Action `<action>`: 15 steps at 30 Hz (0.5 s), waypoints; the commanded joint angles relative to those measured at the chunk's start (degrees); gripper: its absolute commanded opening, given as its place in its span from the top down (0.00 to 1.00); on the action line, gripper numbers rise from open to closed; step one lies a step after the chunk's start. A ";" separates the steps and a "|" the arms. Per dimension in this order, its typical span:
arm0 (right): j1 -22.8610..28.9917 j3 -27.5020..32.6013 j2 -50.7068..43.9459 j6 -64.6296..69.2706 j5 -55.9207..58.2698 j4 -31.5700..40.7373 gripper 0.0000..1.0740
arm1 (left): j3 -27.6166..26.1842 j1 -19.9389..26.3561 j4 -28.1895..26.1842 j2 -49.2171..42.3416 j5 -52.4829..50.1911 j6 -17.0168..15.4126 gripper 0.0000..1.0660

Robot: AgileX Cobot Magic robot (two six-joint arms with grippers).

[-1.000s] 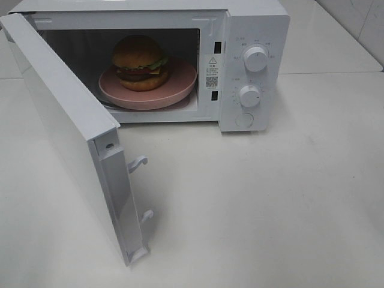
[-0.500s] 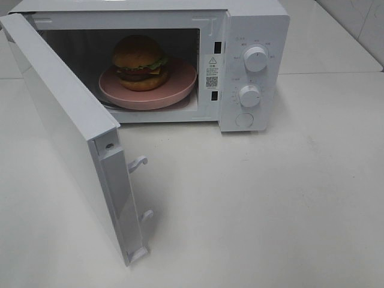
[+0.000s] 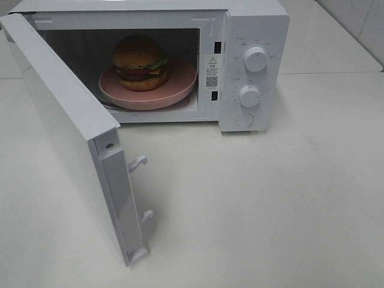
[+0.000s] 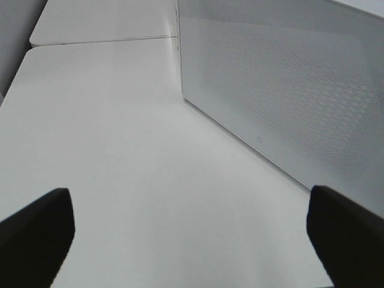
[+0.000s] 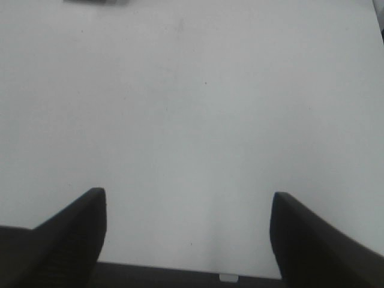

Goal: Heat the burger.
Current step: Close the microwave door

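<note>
Burger [image 3: 140,62] in microwave [image 3: 255,27] (on plate [image 3: 183,84]), left gripper [image 4: 189,198] and right gripper [image 5: 187,198] outside

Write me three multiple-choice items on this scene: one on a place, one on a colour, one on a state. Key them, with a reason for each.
1. Where is the burger relative to the microwave?
A. on top of it
B. inside it, on the plate
C. in front of it

2. What colour is the plate?
A. pink
B. blue
C. green

3. How is the microwave's door?
A. shut
B. taken off
C. swung open

Key:
1 B, the burger sits on the plate within the microwave.
2 A, the plate's rim shows pink around the burger.
3 C, the door stands out to the left on its hinge, leaving the inside in plain view.
</note>
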 commanded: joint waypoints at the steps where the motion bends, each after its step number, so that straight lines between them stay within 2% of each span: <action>1: -1.49 0.57 -5.44 0.69 -1.32 -0.17 0.31 | 0.11 -0.23 0.00 -1.03 -0.29 -0.17 0.08; 11: -5.73 0.57 -16.50 0.80 -1.32 -0.46 0.32 | 0.11 -0.23 0.00 -1.03 -0.29 -0.17 0.08; 15: -6.42 0.69 -16.62 0.69 -1.32 -0.57 0.32 | 0.11 -0.23 0.00 -1.03 -0.29 -0.17 0.08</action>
